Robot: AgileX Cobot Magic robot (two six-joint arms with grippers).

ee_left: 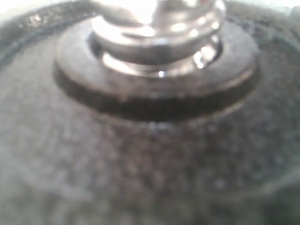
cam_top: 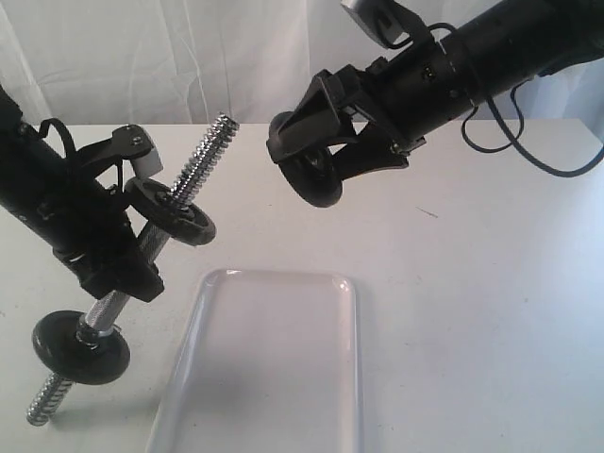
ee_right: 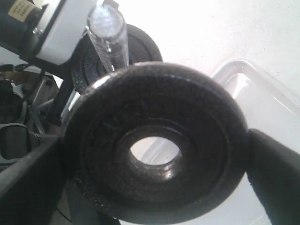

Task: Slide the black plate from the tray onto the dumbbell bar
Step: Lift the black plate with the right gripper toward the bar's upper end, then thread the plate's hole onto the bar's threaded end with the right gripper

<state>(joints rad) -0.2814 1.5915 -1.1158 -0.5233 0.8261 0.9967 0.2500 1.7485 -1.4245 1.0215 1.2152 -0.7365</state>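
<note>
a: where's the black plate (cam_top: 316, 181)?
b: off the tray (cam_top: 283, 276), up in the air. the right gripper (cam_top: 319, 160) has its jaws spread wide and clamped across the plate's rim, so the centre hole is left free and faces the dumbbell bar (cam_top: 203, 156).
a: and the bar?
b: the left gripper (cam_top: 118, 269) has its jaws closed on the middle, between the two small discs (cam_top: 175, 212), tilting the threaded end up toward the plate. tip and hole are near but not meeting, so i'd judge lining them up is the step in hand.
a: any writing?
b: a yellowish label (ee_right: 21, 7) in the right wrist view, too small to read.
</note>
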